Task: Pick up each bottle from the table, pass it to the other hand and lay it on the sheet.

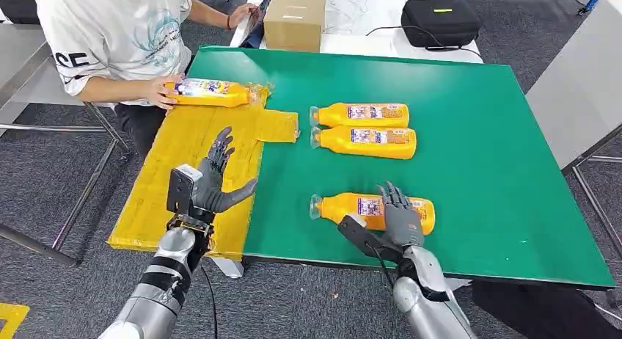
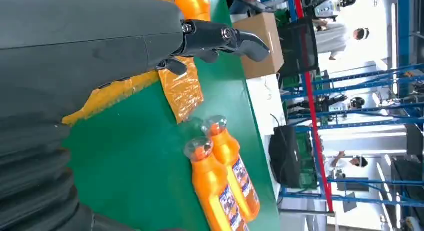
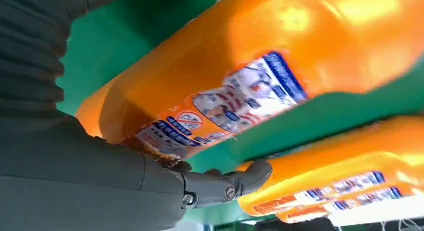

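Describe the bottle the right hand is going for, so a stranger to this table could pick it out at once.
Start from the green table and go to its near edge, right of the yellow sheet. One orange bottle lies there on its side, cap toward the sheet, with the right hand over its label. Unlike the paired bottles farther back, it lies alone.

I see a robot test lab or workshop hall. The floor is grey carpet point(image 1: 44, 170). The green tabletop point(image 1: 469, 133) stands among plain white tables point(image 1: 381, 16) with metal legs. A cardboard box point(image 1: 294, 20) and a black equipment case point(image 1: 440, 21) lie on one. From the left wrist I see blue metal racks point(image 2: 370, 121) and people standing around.
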Tool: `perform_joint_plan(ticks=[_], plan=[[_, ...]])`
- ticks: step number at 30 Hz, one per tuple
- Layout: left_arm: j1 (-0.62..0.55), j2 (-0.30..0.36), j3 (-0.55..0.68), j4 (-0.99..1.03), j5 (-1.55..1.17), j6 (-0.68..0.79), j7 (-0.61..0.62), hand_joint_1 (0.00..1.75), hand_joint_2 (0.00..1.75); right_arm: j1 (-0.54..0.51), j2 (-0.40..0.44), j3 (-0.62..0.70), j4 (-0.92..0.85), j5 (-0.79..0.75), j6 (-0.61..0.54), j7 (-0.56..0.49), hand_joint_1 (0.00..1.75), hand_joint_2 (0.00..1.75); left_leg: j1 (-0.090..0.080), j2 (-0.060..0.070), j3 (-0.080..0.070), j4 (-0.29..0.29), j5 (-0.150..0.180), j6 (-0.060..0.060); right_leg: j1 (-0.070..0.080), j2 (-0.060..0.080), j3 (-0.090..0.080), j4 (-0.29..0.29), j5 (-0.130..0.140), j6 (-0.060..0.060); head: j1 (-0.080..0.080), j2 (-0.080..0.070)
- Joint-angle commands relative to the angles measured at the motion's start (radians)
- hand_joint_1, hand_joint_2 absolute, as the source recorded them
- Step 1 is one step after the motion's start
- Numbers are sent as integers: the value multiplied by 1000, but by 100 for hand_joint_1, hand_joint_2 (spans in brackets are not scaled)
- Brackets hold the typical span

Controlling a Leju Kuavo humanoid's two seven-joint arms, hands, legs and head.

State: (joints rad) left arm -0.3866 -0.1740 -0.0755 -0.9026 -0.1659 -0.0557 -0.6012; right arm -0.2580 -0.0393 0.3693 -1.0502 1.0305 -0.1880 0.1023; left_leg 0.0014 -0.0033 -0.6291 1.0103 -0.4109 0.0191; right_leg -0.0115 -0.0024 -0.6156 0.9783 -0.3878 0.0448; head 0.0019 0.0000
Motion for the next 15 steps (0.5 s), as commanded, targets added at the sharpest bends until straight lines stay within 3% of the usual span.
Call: perform_joint_plan(ticks=[1, 4, 5, 10, 11, 15], plan=[[-8, -2, 32, 17, -1, -21, 10, 0, 175, -52, -82, 31, 38, 113, 60, 82, 0, 175, 0, -1, 2, 0, -1, -1, 0, -1, 3, -1, -1, -1, 0, 0], [-12, -1, 35, 29, -4, -31, 8, 0, 175, -72, -89, 36, 74, 113, 120, 81, 0, 175, 0, 0, 3, 0, -1, -1, 0, 0, 3, 0, -1, -1, 0, 0], [-16, -1, 35, 37, -6, -34, 4, 0, 175, -85, -90, 39, 102, 93, 152, 60, 148, 175, 0, 1, 4, 0, -2, -1, 0, 0, 4, 0, -2, -1, 0, 0], [-19, 0, 35, 41, -7, -37, 2, 0, 175, -93, -97, 39, 114, 84, 166, 54, 148, 175, 0, 0, 2, -1, 0, -1, 1, -1, 3, -1, -1, -1, 0, 0], [-22, 1, 34, 46, -8, -42, -1, 0, 175, -100, -94, 41, 126, 71, 178, 44, 175, 175, 0, 0, 3, -1, -1, -1, 1, -1, 3, -1, -1, -1, 0, 0], [-47, 5, 29, 90, -6, -69, -13, 0, 175, -172, -101, 61, 236, -38, 279, -47, 175, 175, 0, 0, 5, -1, -1, -1, 1, -1, 5, -1, -1, -1, 0, 0]])
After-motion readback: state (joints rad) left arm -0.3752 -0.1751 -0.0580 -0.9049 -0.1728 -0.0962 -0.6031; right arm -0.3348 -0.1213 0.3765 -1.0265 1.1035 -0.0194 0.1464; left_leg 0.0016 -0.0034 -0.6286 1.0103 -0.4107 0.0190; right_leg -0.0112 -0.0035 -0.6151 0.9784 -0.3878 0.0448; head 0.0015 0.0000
